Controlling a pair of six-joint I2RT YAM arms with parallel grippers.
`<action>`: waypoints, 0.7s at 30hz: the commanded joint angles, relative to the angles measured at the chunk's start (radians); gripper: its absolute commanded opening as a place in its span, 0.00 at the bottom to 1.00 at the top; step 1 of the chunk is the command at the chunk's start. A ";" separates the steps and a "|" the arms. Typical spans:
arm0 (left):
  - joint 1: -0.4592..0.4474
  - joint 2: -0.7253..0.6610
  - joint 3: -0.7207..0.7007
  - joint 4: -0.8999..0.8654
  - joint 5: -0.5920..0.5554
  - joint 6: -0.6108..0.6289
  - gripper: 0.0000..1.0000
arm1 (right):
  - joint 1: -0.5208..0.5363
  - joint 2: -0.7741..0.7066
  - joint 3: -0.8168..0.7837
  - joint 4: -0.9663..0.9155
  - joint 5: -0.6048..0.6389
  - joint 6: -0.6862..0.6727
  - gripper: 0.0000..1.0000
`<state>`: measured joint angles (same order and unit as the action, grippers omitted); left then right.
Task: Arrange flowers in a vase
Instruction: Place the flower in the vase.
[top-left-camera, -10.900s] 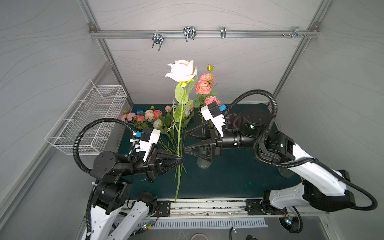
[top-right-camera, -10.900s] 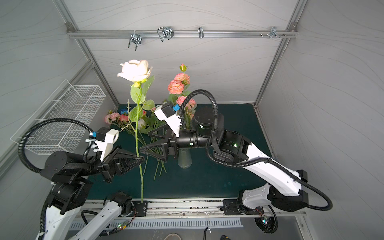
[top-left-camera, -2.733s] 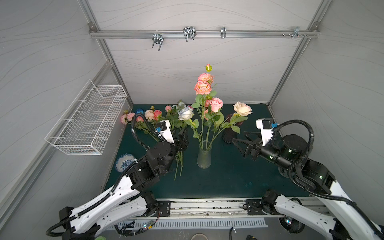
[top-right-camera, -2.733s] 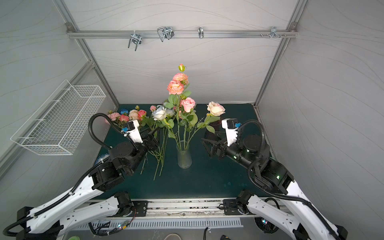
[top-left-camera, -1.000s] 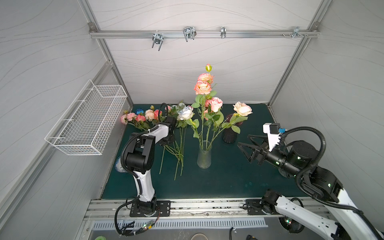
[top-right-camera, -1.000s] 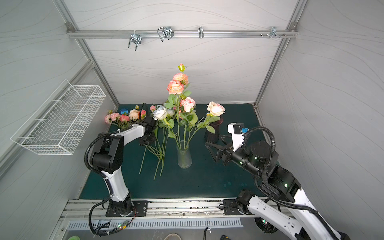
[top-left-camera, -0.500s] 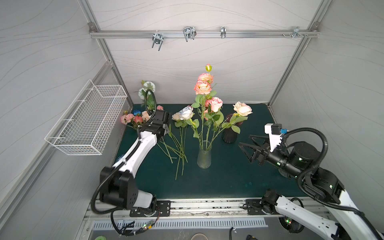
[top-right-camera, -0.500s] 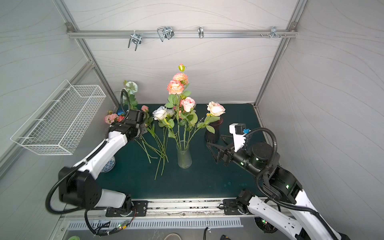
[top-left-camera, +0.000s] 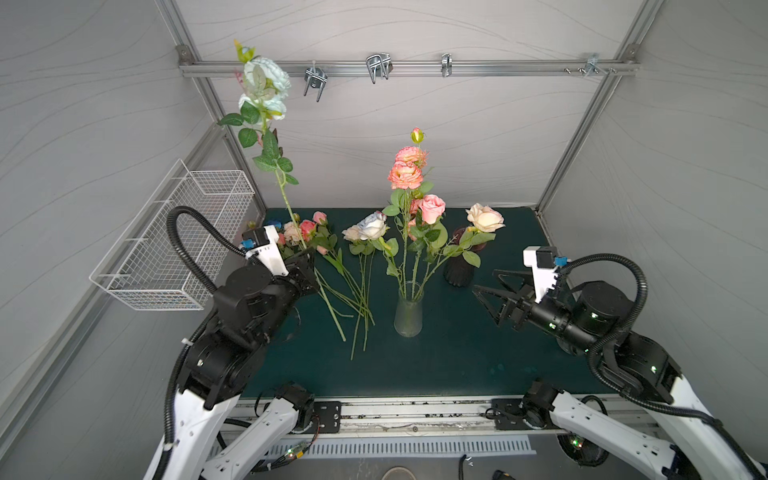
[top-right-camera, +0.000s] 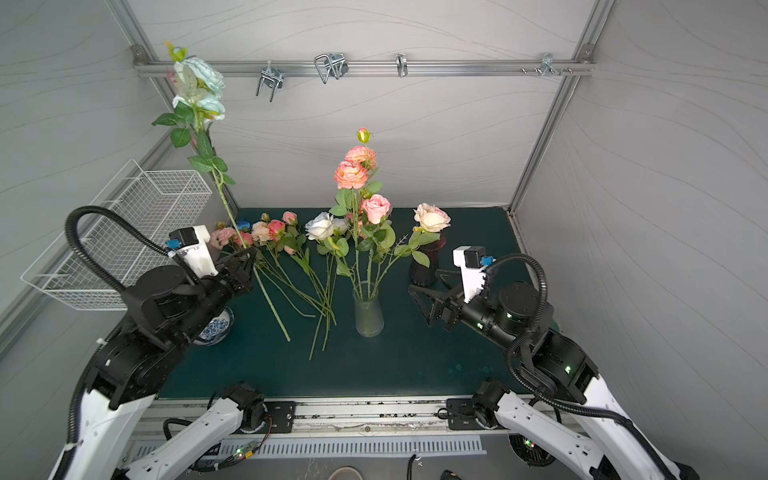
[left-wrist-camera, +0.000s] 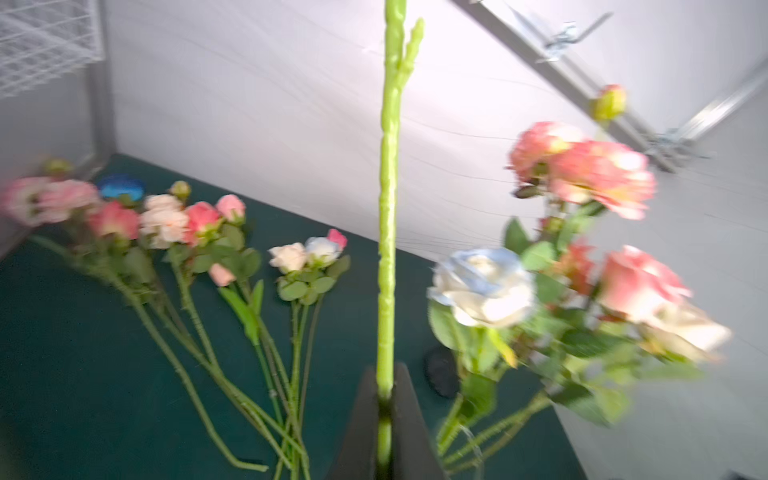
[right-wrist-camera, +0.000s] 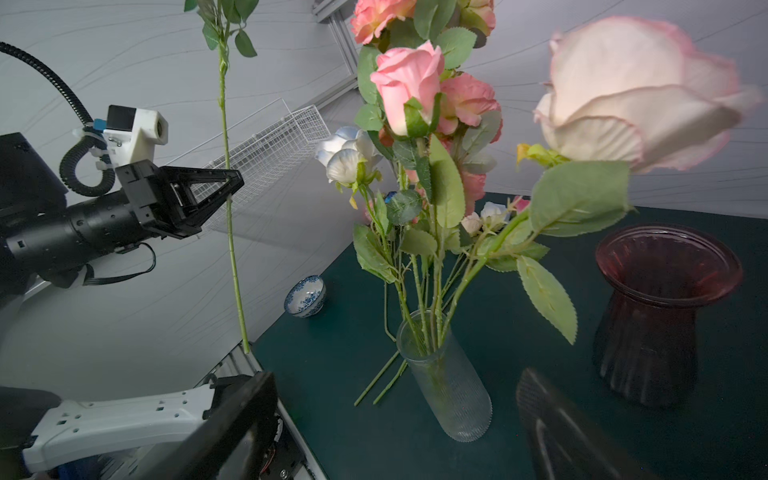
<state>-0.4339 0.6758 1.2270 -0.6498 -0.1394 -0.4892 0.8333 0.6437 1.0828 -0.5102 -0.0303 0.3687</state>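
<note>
A dark green table filled the floor of the white enclosure, with a wire basket hung on the wall to its left.

The left gripper was raised over the table's left side, jaws shut tight on the stalk of a pale blue flower. The wrist view showed the stalk pinched between the two fingers. This flower stood nearly upright and leaned slightly. Its blooms were high, near the top rail, and its cut end hung low over the front left of the table; whether it touched could not be told.

The right gripper hovered to the right of the vase, jaws spread wide and holding nothing.

The clear vase stood mid-table with a bouquet in it: peach blooms tallest, then pink, cream and white-blue roses.

Loose flowers lay left of the vase, with their heads toward the back wall and their stems fanned forward.

A red vase stood just behind and right of the clear one.

A blue-and-white bowl sat at the left edge, partly hidden by the left arm.
</note>
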 joint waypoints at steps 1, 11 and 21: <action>-0.014 -0.054 -0.015 0.139 0.340 0.062 0.00 | 0.001 0.080 0.089 0.051 -0.154 -0.016 0.92; -0.013 -0.111 -0.136 0.445 0.937 -0.109 0.00 | 0.311 0.392 0.376 0.140 -0.137 -0.126 0.91; -0.090 -0.121 -0.261 0.674 0.972 -0.254 0.00 | 0.319 0.477 0.417 0.279 -0.217 -0.039 0.86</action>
<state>-0.4927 0.5743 0.9493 -0.1135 0.7986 -0.7177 1.1481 1.1175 1.4742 -0.3004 -0.2268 0.3065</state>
